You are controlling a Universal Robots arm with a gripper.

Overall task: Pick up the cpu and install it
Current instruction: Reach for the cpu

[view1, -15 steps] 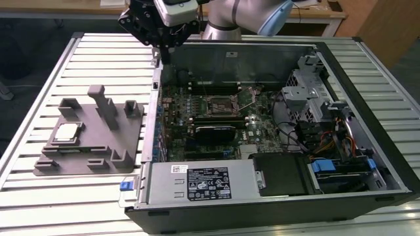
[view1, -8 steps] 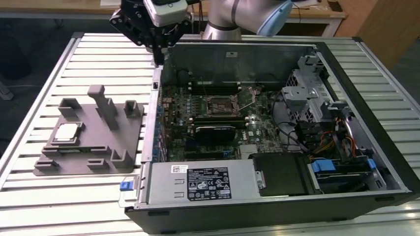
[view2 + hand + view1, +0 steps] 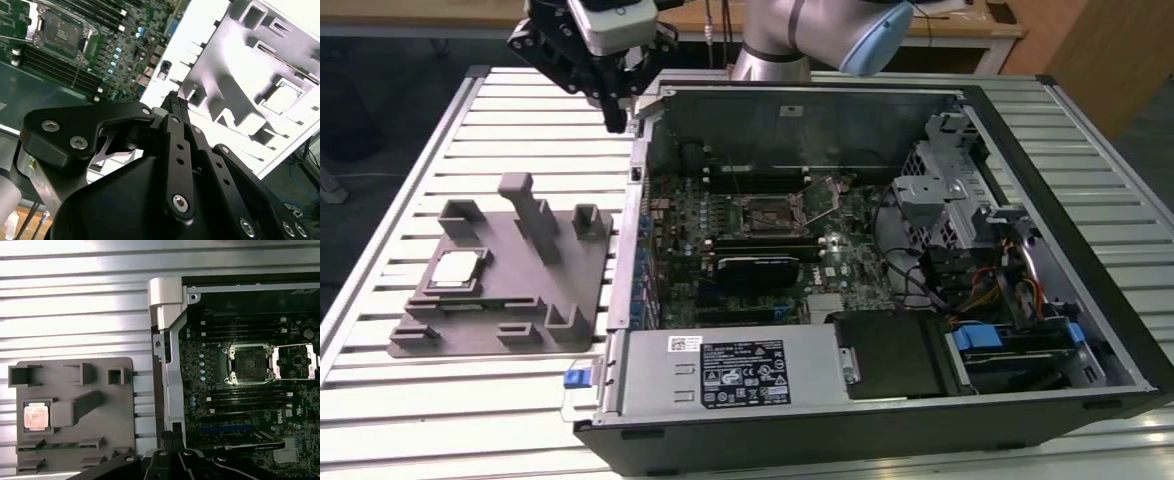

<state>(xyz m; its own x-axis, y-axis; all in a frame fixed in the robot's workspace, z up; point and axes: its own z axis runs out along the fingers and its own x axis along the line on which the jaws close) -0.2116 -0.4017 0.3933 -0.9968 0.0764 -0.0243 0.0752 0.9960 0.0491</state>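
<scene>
A: The pincer (image 3: 615, 120), how does it stand?

B: Its fingers are pressed together with nothing between them. In the exterior view it hangs tips-down from the arm (image 3: 790, 35), which rises at the far edge of the table (image 3: 520, 130). It points almost straight down, with the tips beside the far corner of the open case (image 3: 801, 115), on the exterior view's left.

A: Is it touching the case?

B: I can't tell. It is very close to the wall there. In the first wrist view the pincer (image 3: 172, 434) lines up with that same wall.

A: And the cpu?

B: The cpu (image 3: 458, 268) lies flat, silvery top up, in a square recess of the grey tray (image 3: 467, 325). The tray sits on the table just beside the case, toward the table's edge at the exterior view's left. The cpu is well apart from the pincer and closer to the table's near edge. The first wrist view shows the cpu (image 3: 36, 417) there too.

A: The socket?

B: The socket (image 3: 248, 362) on the board inside the case has its retaining frame swung aside, and the cpu is not yet in it.
</scene>
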